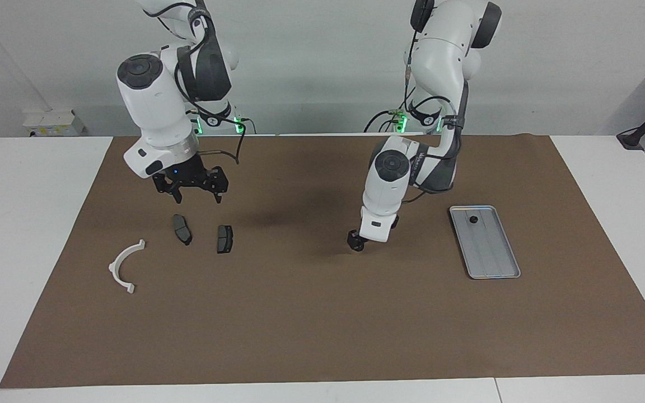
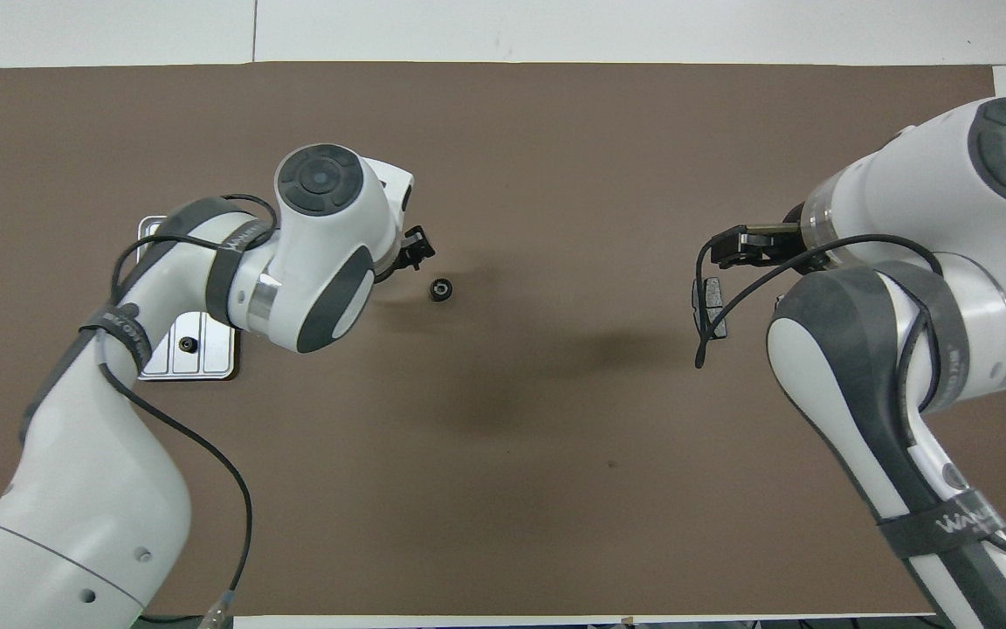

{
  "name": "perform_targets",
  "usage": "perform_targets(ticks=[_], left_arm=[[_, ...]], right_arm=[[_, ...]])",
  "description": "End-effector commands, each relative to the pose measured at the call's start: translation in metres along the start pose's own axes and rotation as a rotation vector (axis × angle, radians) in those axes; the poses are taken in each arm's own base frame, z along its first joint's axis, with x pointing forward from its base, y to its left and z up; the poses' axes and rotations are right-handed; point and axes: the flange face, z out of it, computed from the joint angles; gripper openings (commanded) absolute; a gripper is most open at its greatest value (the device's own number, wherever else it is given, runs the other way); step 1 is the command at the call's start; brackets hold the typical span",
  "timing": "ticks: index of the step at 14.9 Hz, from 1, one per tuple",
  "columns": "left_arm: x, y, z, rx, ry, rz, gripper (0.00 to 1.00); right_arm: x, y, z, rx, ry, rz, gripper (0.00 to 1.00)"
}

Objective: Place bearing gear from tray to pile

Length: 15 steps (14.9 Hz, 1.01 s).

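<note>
Your white table (image 1: 31, 224) carried a brown mat (image 1: 322, 324) over most of its top. On the mat, take the tray (image 1: 493, 257) as the landmark: it lay toward the left arm's end, with one small dark part (image 1: 473, 220) on it. A black bearing gear (image 2: 440, 289) sat on the mat near the tray. Well apart from the tray lay two dark pads (image 1: 182, 229) (image 1: 224, 238) and a white half-ring bracket (image 1: 125, 266).
</note>
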Motion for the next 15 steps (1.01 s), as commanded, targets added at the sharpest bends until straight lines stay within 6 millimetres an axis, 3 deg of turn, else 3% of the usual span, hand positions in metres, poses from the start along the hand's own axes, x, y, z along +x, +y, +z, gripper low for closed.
perform_targets(ticks=[1,2,4,6,8,10,12,13,15], left_arm=[[0.023,-0.107,-0.009,0.035,-0.030,0.180,1.00],[0.040,-0.145,-0.009,0.037,-0.041,0.221,1.00],[0.061,-0.200,-0.001,0.035,-0.060,0.283,1.00],[0.068,-0.245,0.010,0.033,-0.089,0.264,1.00],[0.056,-0.262,0.028,0.016,-0.071,0.259,1.00],[0.038,-0.265,0.046,0.002,-0.022,0.262,1.00],[0.032,-0.267,0.047,-0.015,-0.017,0.250,1.00],[0.026,-0.269,0.046,-0.043,-0.023,0.225,1.00],[0.020,-0.272,0.043,-0.059,-0.026,0.206,1.00]], right_arm=[[-0.002,-0.046,0.023,0.008,0.010,0.098,1.00],[-0.005,-0.075,0.032,0.011,0.011,0.124,1.00],[-0.008,-0.116,0.044,0.014,0.011,0.181,1.00],[-0.006,-0.160,0.056,0.017,0.013,0.217,1.00],[-0.007,-0.195,0.065,0.010,0.017,0.206,1.00],[-0.018,-0.237,0.083,-0.005,0.000,0.193,1.00],[-0.013,-0.274,0.109,-0.043,-0.014,0.273,1.00],[-0.009,-0.296,0.112,-0.038,0.003,0.295,1.00],[-0.006,-0.315,0.127,-0.040,0.006,0.308,1.00]])
